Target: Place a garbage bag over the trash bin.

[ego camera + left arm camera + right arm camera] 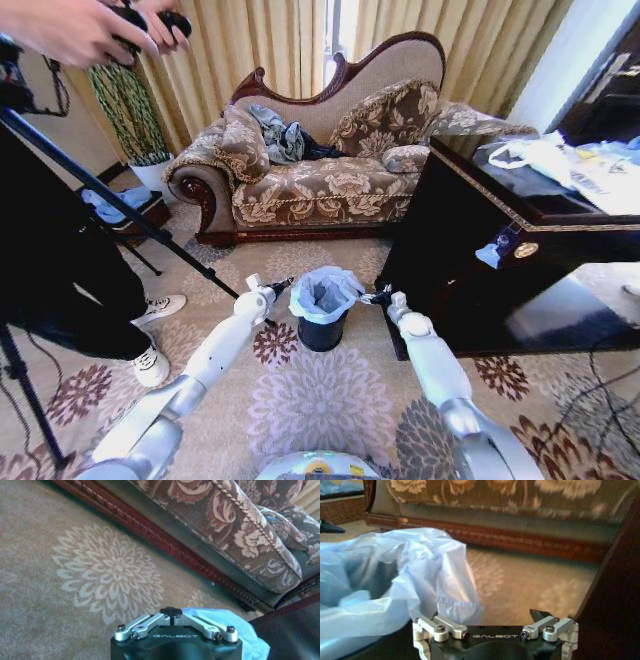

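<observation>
The black trash bin stood upright on the patterned carpet, between the left tool and the right tool, its mouth facing up. The pale blue garbage bag lined it, with its rim folded out over the edge. The left tool's fingers were closed on nothing just beside the bag, and the right tool's stood spread apart and empty.

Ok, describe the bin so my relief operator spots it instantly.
Find the floral sofa. On the carpet in front of it, left of the dark desk, stands the bin. It is small, black and round, with a pale blue bag spilling over its rim.
</observation>
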Robot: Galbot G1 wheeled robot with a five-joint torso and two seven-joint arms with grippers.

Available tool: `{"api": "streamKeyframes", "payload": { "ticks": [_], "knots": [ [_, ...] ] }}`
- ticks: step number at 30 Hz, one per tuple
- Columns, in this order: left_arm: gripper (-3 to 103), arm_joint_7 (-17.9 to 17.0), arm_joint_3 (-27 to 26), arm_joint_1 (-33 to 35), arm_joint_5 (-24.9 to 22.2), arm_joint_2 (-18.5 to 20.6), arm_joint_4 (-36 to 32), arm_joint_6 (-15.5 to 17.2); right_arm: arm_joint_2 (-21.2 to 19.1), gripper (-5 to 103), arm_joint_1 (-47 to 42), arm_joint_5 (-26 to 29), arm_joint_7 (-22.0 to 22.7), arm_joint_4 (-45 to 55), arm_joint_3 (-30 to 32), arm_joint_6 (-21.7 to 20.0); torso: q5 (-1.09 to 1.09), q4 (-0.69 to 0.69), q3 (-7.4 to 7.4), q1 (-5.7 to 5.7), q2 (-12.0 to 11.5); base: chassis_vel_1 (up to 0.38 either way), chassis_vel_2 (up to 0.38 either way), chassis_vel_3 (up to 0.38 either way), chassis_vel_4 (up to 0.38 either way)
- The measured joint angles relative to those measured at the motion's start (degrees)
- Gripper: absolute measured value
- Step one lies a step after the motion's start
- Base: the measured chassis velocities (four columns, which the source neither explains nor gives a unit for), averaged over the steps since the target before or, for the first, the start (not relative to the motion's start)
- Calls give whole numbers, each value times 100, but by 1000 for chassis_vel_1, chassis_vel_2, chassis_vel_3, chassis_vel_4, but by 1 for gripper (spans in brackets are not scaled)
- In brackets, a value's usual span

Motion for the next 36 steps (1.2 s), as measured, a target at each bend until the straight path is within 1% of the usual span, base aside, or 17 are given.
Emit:
{"api": "streamKeyframes", "payload": {
  "ticks": [1, 2, 5, 7, 9, 16, 19, 22, 23, 24, 26, 27, 28, 30, 31, 34, 36],
  "knots": [
    [0, 1, 4, 21, -19, 25, -55, 10, -102, 100, -32, 314, 5, 165, -144, -273, 0, 1, 0, 0, 0, 0, 0, 0, 0],
    [0, 1, 4, 21, -19, 25, -55, 10, -102, 100, -32, 314, 5, 165, -144, -273, 0, 1, 0, 0, 0, 0, 0, 0, 0],
    [0, 11, 9, 71, -53, 61, -193, 26, -332, 100, -109, 1407, 290, 621, -474, -878, -3, 0, 0, 0, 0, 0, 0, 0, 0],
    [0, 16, 9, 84, -59, 64, -219, 27, -344, 100, -113, 1603, 427, 675, -506, -930, -2, -1, 0, 0, 0, 0, 0, 0, 0],
    [0, 25, 16, 130, -79, 77, -334, 32, -358, 100, -114, 2017, 826, 809, -562, -1021, -1, 1, 0, 0, 0, 0, 0, 0, 0],
    [0, 26, 31, 139, -81, 170, -452, 44, -717, 100, -332, 2580, 1145, 1655, -616, -1338, -3, 1, 0, 1, 0, 0, 0, 0, 0],
    [0, 6, 82, 155, -67, 290, -619, 99, -996, 100, -880, 2831, 1430, 2608, -525, -1519, -2, 1, 0, 0, 0, 0, 0, 0, 0],
    [0, 28, 147, 173, 166, 378, -694, 119, -1146, 100, -1326, 2864, 1576, 3209, -423, -1535, -3, -1, 0, 0, 0, 0, 0, 0, 0],
    [0, 75, 172, 205, 449, 464, -759, 111, -1223, 100, -1544, 2861, 1638, 3474, -379, -1531, -3, -4, 0, 0, 0, 0, 0, 0, 0],
    [0, 140, 179, 277, 809, 591, -860, 74, -1285, 100, -1730, 2859, 1668, 3722, -358, -1509, -4, -7, -1, 0, 0, 0, 0, 0, 0],
    [-3, 279, 170, 462, 1457, 896, -1081, -49, -1381, 100, -2021, 2871, 1680, 4153, -359, -1402, -2, -3, -1, 0, 1, 0, 0, 0, 0],
    [2, 385, 169, 573, 1908, 1095, -1198, -169, -1446, 100, -2261, 2858, 1639, 4406, -366, -1180, -2, 2, 0, 0, 1, 0, 0, 0, 0],
    [2, 385, 169, 573, 1908, 1095, -1198, -169, -1446, 100, -2261, 2858, 1639, 4406, -366, -1180, -2, 2, 0, 0, 1, 0, 0, 0, 0],
    [14, 648, 269, 650, 2694, 1444, -1304, -467, -1543, 100, -2805, 2690, 1557, 4773, -360, -657, -6, 5, -1, -1, 1, 0, 0, 0, 0],
    [14, 648, 269, 650, 2694, 1444, -1304, -467, -1543, 100, -2805, 2690, 1557, 4773, -360, -657, -6, 5, -1, -1, 1, 0, 0, 0, 0],
    [29, 984, 503, 699, 3149, 1772, -1549, -692, -1411, 100, -3527, 1937, 1471, 4933, -366, 478, 0, -3, -1, -1, 1, 0, 0, 0, 0],
    [34, 1064, 546, 733, 3263, 1794, -1593, -796, -1352, 100, -3606, 1738, 1444, 4931, -382, 685, 0, -2, -1, -1, 1, 0, 0, 0, 0]
  ]
}}
